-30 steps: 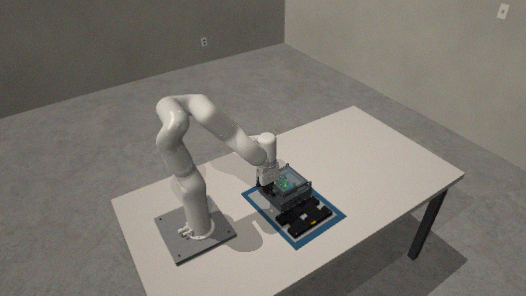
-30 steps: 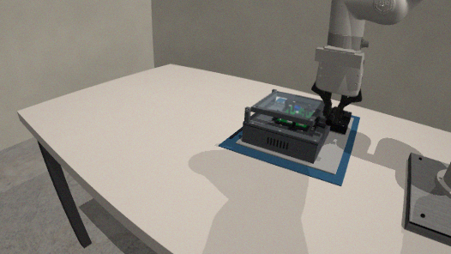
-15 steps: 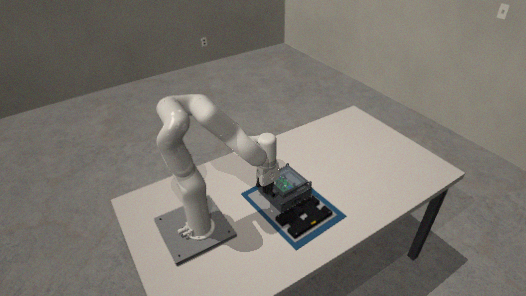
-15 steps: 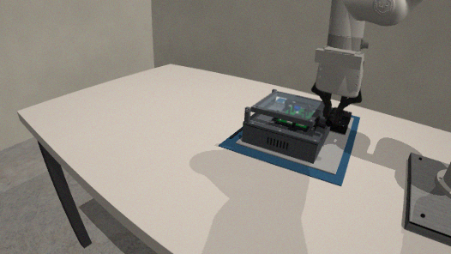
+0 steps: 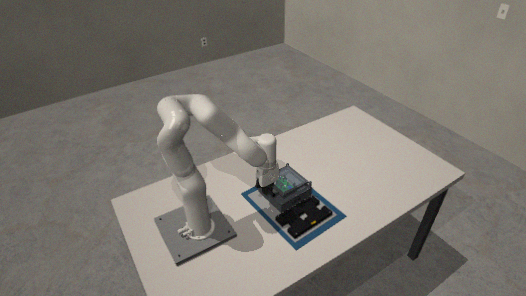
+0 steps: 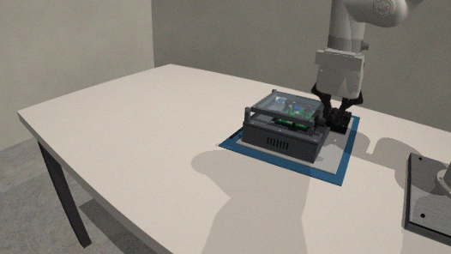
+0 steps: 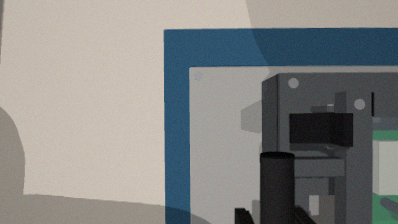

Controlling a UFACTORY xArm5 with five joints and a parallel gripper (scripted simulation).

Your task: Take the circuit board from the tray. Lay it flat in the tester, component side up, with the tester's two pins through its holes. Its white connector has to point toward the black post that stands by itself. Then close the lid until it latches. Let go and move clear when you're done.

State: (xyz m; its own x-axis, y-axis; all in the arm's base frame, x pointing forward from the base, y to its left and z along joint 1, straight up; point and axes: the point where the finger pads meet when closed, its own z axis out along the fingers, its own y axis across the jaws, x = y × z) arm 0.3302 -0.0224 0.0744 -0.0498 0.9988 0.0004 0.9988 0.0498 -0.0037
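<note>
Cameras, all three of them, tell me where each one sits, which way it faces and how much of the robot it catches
Top: high above the floor, looking down at the table; shows the whole arm, its base plate, the tester and the black tray.
Exterior: above table height, across from the base; shows the wrist and gripper beside the tester's closed clear lid.
Wrist: on the gripper, facing straight down; only the tips of both dark fingers show.
Shared: the blue-edged mat and the tester appear in all three.

Circuit board (image 6: 296, 112) half hidden under lid (image 6: 286, 104); fingers (image 6: 330, 112) contact unclear.
</note>
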